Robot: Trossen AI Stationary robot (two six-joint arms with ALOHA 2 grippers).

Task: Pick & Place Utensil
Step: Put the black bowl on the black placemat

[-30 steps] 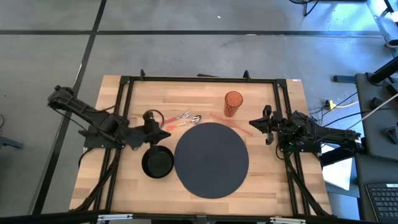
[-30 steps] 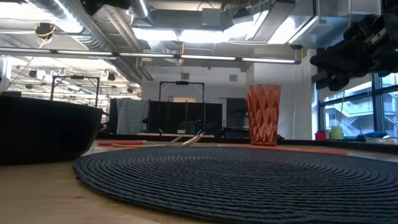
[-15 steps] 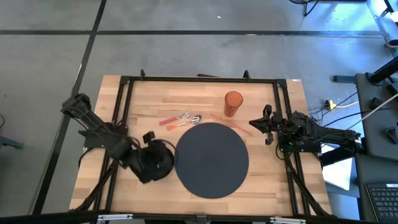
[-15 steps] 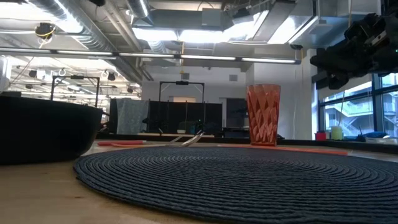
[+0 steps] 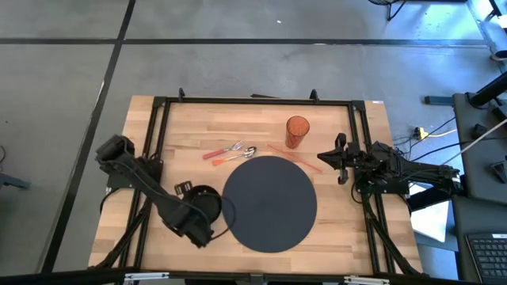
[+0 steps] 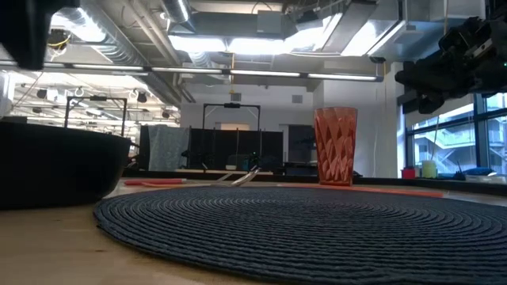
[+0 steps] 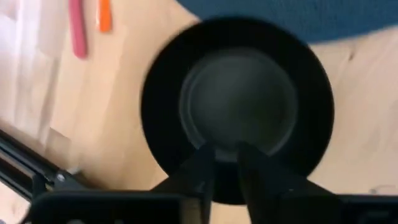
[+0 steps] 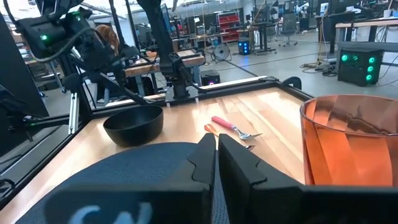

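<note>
- Left gripper [image 7: 225,163] hangs over the black bowl [image 5: 207,205], fingers pinched narrow, empty.
- Right gripper [image 5: 339,158] waits beside the round mat [image 5: 269,203], fingers closed.

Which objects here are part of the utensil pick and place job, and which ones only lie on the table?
For the job:
- fork
- spoon
- orange stick
- round mat
- left gripper
- black bowl, under the left gripper

Only lying about:
- orange cup
- right gripper, waiting at the right edge

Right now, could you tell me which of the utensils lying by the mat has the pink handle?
The fork, the one lying farther from the round mat; the spoon beside it has an orange handle and lies nearer the mat's edge.
</note>
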